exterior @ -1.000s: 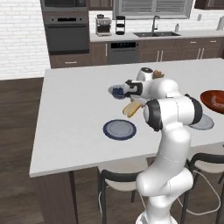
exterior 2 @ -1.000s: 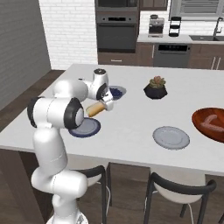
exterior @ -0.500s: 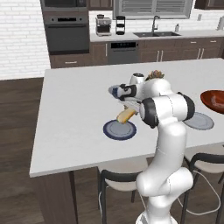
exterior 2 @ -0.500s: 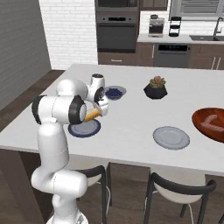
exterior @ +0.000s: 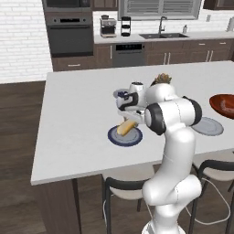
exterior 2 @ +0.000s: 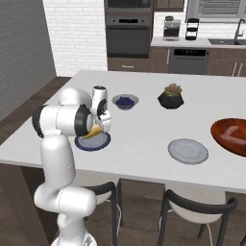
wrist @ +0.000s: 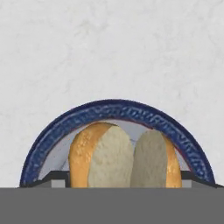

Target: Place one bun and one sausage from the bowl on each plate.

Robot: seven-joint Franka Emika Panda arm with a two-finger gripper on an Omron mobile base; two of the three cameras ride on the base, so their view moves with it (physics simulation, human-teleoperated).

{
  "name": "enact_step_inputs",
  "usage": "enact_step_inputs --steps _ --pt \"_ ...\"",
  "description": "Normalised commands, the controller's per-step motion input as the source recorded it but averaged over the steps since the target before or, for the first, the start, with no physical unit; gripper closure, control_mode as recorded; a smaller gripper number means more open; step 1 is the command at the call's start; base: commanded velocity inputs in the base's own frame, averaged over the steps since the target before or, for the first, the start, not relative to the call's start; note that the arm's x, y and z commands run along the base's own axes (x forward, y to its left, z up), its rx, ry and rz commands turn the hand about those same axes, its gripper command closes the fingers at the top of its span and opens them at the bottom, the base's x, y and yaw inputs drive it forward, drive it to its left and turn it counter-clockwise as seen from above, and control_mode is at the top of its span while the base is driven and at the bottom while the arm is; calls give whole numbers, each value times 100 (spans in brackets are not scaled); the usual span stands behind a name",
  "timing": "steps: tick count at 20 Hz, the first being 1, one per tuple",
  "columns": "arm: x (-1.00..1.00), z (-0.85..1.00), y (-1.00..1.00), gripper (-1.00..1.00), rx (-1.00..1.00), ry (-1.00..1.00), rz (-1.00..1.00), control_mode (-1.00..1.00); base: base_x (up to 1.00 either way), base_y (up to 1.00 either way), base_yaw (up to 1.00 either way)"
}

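Sm grey blueberry bowl (exterior 2: 125, 101) & black plant pot (exterior 2: 171, 97) on white counter (exterior 2: 144, 139) — stools (exterior 2: 199, 211) below.

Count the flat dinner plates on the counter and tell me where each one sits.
2. The dark blue round plate lies near the counter's front edge beneath the hand, with a bun above it. The light grey round plate lies further right, beside the reddish-brown wooden bowl.

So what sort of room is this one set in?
A rendered home kitchen: a black built-in wall oven, a sink with a tall faucet on the back counter, and a large pale stone-topped island with stools.
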Motion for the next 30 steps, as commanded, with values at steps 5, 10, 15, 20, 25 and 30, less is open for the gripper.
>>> enact_step_inputs --steps 5,10,15,20,25,30 --pt "0 -45 19 -100 0 13 1 -100 0 0 0" --pt "0 6 0 -100 0 0 0 -100 0 0 0" --pt "-39 43 0 -100 0 -17 2 -100 0 0 0" --pt "-66 52 -15 -100 0 -17 2 -100 0 0 0" --pt "-100 32 -55 -100 -12 -8 21 -100 0 0 0" --pt "-40 9 -25 -100 -7 0 12 100 -55 -60 12"
